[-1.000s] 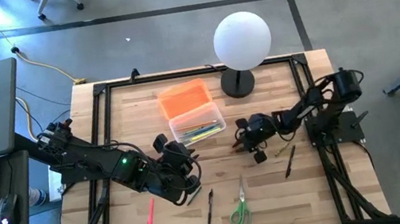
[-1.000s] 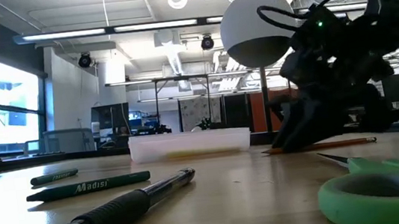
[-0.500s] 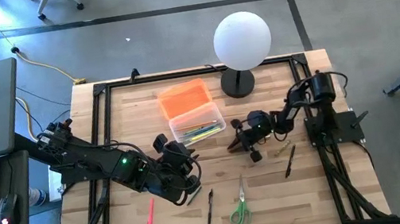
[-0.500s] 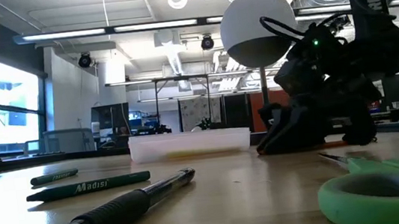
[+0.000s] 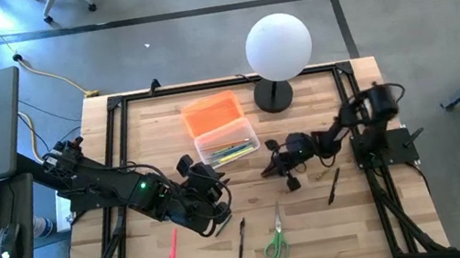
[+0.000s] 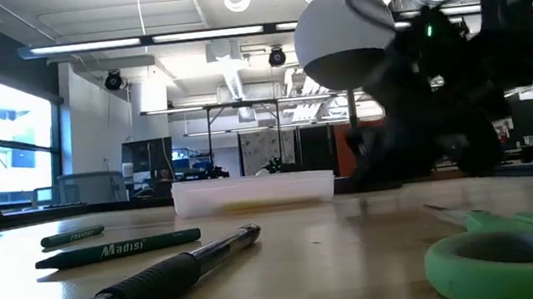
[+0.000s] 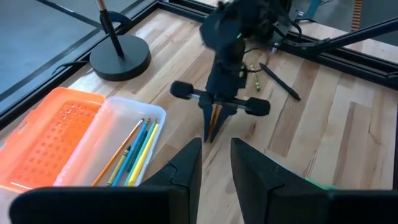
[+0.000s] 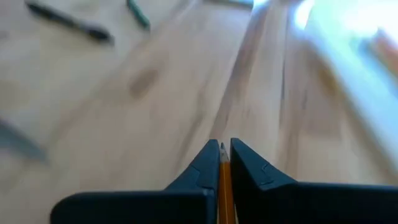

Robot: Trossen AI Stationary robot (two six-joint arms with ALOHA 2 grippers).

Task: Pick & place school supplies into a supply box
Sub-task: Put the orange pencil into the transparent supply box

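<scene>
The supply box [image 5: 228, 143] is a clear tray holding several pencils, its orange lid [image 5: 211, 113] lying open on the far side. My right gripper [image 5: 271, 168] hangs just right of the box, shut on an orange pencil [image 7: 212, 126]. My left gripper [image 5: 215, 207] hangs high near the box's near-left side, open and holding nothing. Lying flat on the table are a pink marker [image 5: 172, 249], a black pen [image 5: 242, 237], green-handled scissors [image 5: 275, 238] and another black pen [image 5: 334, 185]. Green pencils [image 6: 117, 249] and a pen [image 6: 151, 283] fill the low view's foreground. My right gripper pinches the orange pencil [image 8: 223, 177] between its two fingers. The pencil lies along the fingers, and its point [image 7: 210, 137] sticks out just past their tips. The fingers slant down from the table's right. The pencil is lifted clear of the table.
A white globe lamp [image 5: 278, 45] stands on a dark round base [image 5: 274, 96] at the far edge, right of the box. A black frame [image 5: 122, 146] borders the tabletop. A small item [image 5: 322, 170] lies by the right arm. A desk with a keyboard stands off to the left.
My right gripper has moved toward the table's left, nearer the box, and has shut on the orange pencil. The pencil, which lay along the table a second ago, has come up off the wood with the gripper.
</scene>
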